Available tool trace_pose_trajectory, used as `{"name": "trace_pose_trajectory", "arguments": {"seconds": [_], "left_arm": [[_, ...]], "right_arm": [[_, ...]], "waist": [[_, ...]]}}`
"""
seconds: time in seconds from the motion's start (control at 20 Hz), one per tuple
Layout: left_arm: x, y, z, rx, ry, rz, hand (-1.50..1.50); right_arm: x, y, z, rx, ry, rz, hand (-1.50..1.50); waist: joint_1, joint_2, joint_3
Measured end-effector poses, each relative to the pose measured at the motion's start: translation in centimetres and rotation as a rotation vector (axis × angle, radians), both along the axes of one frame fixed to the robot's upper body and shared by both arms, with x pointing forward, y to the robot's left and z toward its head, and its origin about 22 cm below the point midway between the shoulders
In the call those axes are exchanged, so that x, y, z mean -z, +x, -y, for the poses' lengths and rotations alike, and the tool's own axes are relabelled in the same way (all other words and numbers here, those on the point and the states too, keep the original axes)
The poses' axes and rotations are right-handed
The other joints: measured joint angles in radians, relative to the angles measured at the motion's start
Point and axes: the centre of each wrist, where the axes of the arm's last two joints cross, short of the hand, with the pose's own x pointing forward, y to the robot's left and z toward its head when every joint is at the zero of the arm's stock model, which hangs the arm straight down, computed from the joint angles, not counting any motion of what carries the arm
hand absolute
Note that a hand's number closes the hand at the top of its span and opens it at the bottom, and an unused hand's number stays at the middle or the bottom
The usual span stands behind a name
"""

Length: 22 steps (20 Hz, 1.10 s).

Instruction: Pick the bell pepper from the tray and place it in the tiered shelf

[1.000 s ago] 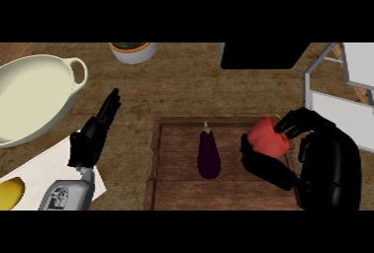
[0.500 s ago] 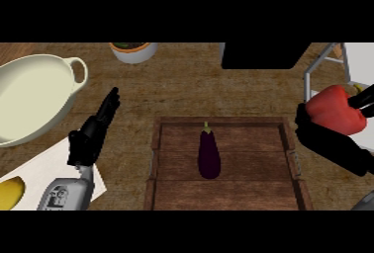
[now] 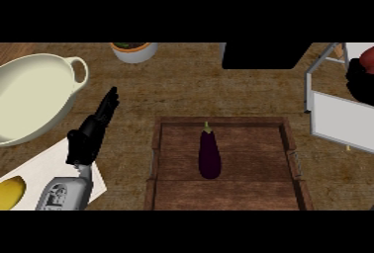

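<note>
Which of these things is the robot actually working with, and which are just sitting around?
Part of the job:
- bell pepper, at the right edge in the right hand
- tiered shelf
- wooden tray

Just lying about:
- eggplant in the tray
- cream pot
- potted plant
- yellow item, lower left
- left hand, resting open

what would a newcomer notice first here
The purple eggplant lying alone in the wooden tray at centre draws the eye first. Then the big cream casserole dish at left, with the left robot hand resting open beside it. At the right edge, the right robot hand holds a red bell pepper by the white tiered shelf.
</note>
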Motion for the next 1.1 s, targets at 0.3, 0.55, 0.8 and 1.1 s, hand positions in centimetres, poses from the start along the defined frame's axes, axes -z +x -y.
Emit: {"name": "trace_pose_trajectory", "arguments": {"seconds": [0.3, 0.55, 0.8, 1.1], "left_arm": [[0.3, -0.4, 0.9, 0.003, -0.007, 0.006, 0.0], [0.1, -0.4, 0.7, 0.004, -0.001, 0.008, 0.0], [0.0, -0.1, 0.7, 0.008, -0.006, 0.002, 0.0], [0.1, 0.2, 1.4, 0.012, -0.01, 0.004, 0.0]], "right_arm": [[-1.7, 1.3, 3.0, 0.075, -0.026, 0.006, 1.5], [-2.3, 3.2, 5.6, 0.108, -0.069, -0.002, 1.5], [-1.8, 5.0, 7.5, 0.132, -0.137, -0.008, 1.5], [-0.5, 7.1, 9.9, 0.155, -0.219, -0.017, 1.5]], "waist": [[0.0, 0.0, 0.0], [0.002, 0.0, 0.0], [0.003, 0.001, 0.001], [0.003, 0.002, 0.001]]}}
